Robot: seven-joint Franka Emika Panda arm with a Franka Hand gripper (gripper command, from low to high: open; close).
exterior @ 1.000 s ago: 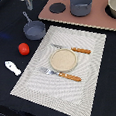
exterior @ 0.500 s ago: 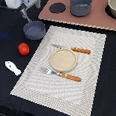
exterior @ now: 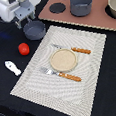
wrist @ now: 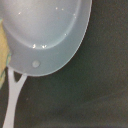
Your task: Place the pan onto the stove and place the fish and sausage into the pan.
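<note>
The grey-blue pan (exterior: pixel 34 30) sits on the dark table beside the placemat's far left corner, off the stove (exterior: pixel 98 19). My gripper (exterior: pixel 23 20) hangs just above the pan's far-left rim, fingers apart and empty. The wrist view shows the pan's bowl (wrist: pixel 47 32) close up with its thin handle (wrist: pixel 12 97); a finger's edge shows at the left. The red sausage (exterior: pixel 24 48) lies on the table nearer the camera than the pan. The white fish (exterior: pixel 12 67) lies nearer still, toward the exterior view's left.
A taller grey pot (exterior: pixel 81 4) stands on the stove among black burner discs (exterior: pixel 56 8), with a beige bowl (exterior: pixel 113 7) at the stove's right end. The woven placemat (exterior: pixel 90 66) holds a tan plate (exterior: pixel 62 59) and orange-handled cutlery (exterior: pixel 81 51).
My gripper has come down from the top of the exterior view to just above the pan. The pan, fish and sausage have not moved.
</note>
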